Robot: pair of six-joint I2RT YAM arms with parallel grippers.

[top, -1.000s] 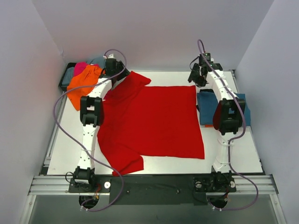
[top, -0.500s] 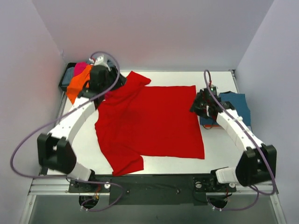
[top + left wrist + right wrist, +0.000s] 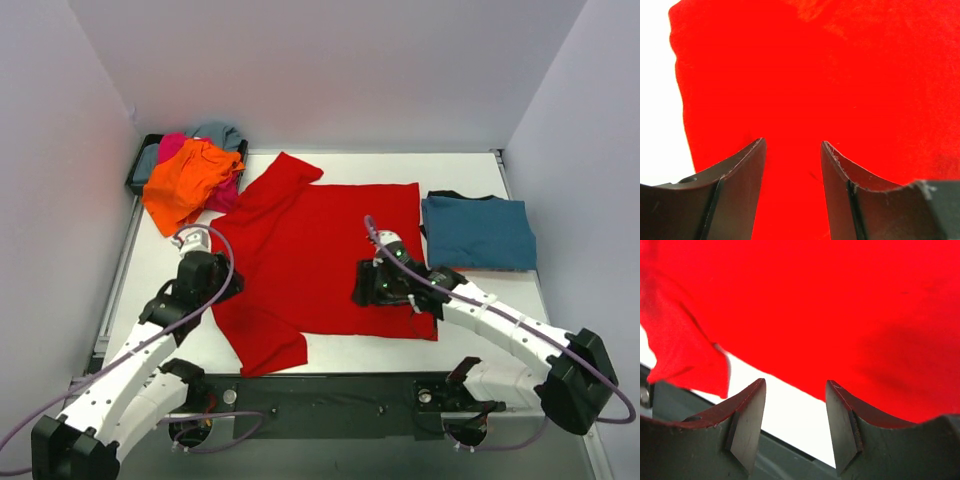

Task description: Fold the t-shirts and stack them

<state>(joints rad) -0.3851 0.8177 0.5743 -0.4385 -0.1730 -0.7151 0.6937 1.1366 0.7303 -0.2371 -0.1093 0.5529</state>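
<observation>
1. The red t-shirt (image 3: 330, 250) lies spread flat across the middle of the worktop (image 3: 480, 320). Its body reaches toward the right edge, one sleeve points at the far-left corner and the other at the near-left corner. Laid open like this, it looks ready for a first fold.
2. The left tool (image 3: 215, 282) hovers at the shirt's left side, between the two sleeves. Its wrist view shows the fingers (image 3: 740, 170) parted over flat red cloth with nothing pinched, so it is released.
3. The right tool (image 3: 365, 288) hangs over the near part of the shirt, close to the hem. Its fingers (image 3: 747, 415) are spread above the hem line with bare worktop showing between them. It too is released and holds nothing.
4. Both tools seem to be lining up on separate parts of the cloth so a fold can be lifted evenly. No grasp has been made yet.
5. The teal t-shirt (image 3: 478, 232) sits folded at the right edge, just beside the red one, apparently as the base of the stack.
6. At the far-left corner the orange t-shirt (image 3: 185, 180), a pink t-shirt (image 3: 172, 146) and a grey-blue t-shirt (image 3: 215, 132) are heaped over a black bin (image 3: 134, 178), likely waiting their turn.
</observation>
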